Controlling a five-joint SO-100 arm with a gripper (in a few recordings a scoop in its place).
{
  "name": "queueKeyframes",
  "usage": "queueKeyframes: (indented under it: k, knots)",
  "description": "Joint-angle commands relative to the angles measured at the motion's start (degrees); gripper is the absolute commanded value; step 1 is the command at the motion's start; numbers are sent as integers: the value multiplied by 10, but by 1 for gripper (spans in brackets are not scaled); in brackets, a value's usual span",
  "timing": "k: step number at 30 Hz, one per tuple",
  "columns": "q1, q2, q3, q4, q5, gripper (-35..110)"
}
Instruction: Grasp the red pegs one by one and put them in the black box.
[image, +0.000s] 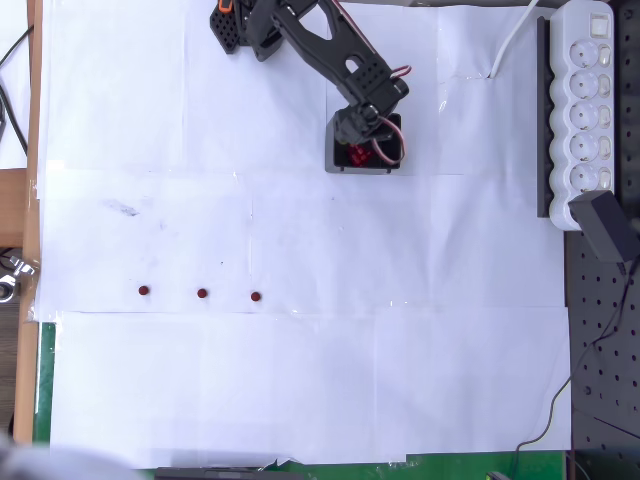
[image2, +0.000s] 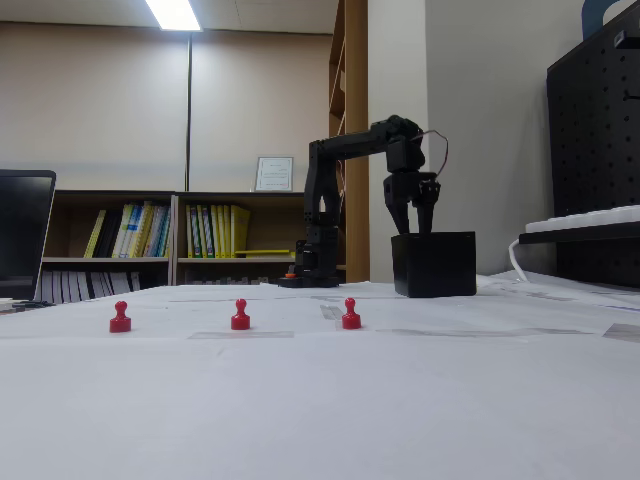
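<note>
hovering over the black box (image: 336, 160), the gripper (image2: 412, 228) hangs fingers parted (likely a drop); three red pegs (image: 202, 293) wait at seven o'clock.

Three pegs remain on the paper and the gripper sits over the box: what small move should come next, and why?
Probably lift the gripper straight up from the black box. Its fingers hang apart above the rim, seemingly empty, with red pegs already inside, and three pegs stand waiting on the paper.
</note>
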Motion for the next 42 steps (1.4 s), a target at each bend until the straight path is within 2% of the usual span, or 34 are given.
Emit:
queueKeyframes:
  k: [1,7,12,16,19,21,25,34,42]
  knots:
    - [2,-65,55,8,-11,15]
    - [42,-142,134,3,-29,25]
    - [112,-171,117,-42,7,25]
    - [222,-168,-2,-160,62,25]
    - [297,-136,-120,-299,112,25]
    - [326,-119,-165,-339,138,25]
    - [358,-61,-214,-460,163,25]
    - [380,107,-213,-724,183,24]
    - [381,206,-147,-767,203,21]
